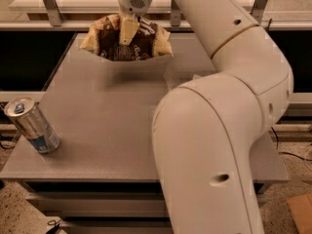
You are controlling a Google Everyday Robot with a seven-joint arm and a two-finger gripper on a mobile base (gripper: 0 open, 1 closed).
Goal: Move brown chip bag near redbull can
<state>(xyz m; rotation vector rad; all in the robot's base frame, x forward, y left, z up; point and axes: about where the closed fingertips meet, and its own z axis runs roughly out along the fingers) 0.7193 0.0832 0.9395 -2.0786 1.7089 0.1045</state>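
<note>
The brown chip bag (139, 45), dark brown with cream-yellow ends, hangs at the far middle of the grey table (97, 111), a little above the surface, with its shadow beneath it. My gripper (128, 32) comes down from above and is shut on the bag's top middle; one cream fingertip (127, 31) lies across the front of the bag. The redbull can (31, 126), silver and blue with a pull tab, stands tilted near the table's front left corner, far from the bag.
My large white arm (219, 130) covers the right half of the table and hides what lies there. A shelf with metal posts (48, 4) runs behind the table. The floor shows below the front edge.
</note>
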